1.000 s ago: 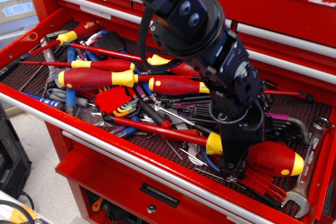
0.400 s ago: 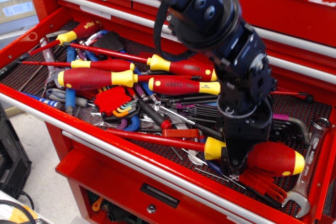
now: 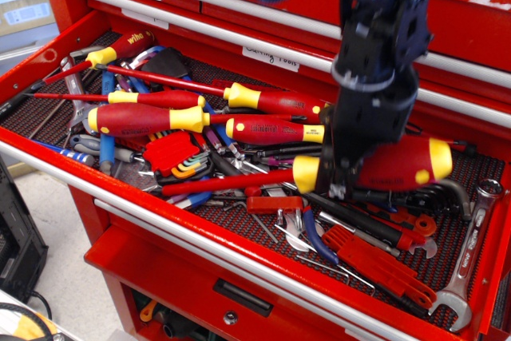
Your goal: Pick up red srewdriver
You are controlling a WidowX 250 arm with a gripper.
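The red srewdriver (image 3: 399,164) has a fat red handle, a wide yellow collar and a yellow butt cap. Its long red shaft slopes down to the left over the other tools. My gripper (image 3: 342,185) comes down from above and is shut on the handle just behind the collar. It holds the screwdriver nearly level, raised above the tools on the right side of the open drawer.
Several slimmer red-and-yellow screwdrivers (image 3: 160,120) lie at the left and middle. A flat red hex-key holder (image 3: 172,152), a red-handled tool (image 3: 375,261) and a steel wrench (image 3: 467,265) lie in the drawer. The drawer's front rail (image 3: 200,233) runs below; closed red drawers (image 3: 471,13) stand behind.
The gripper closed on the big screwdriver's handle and rose up and back. The screwdriver came off the drawer floor with it, uncovering the red tool beneath.
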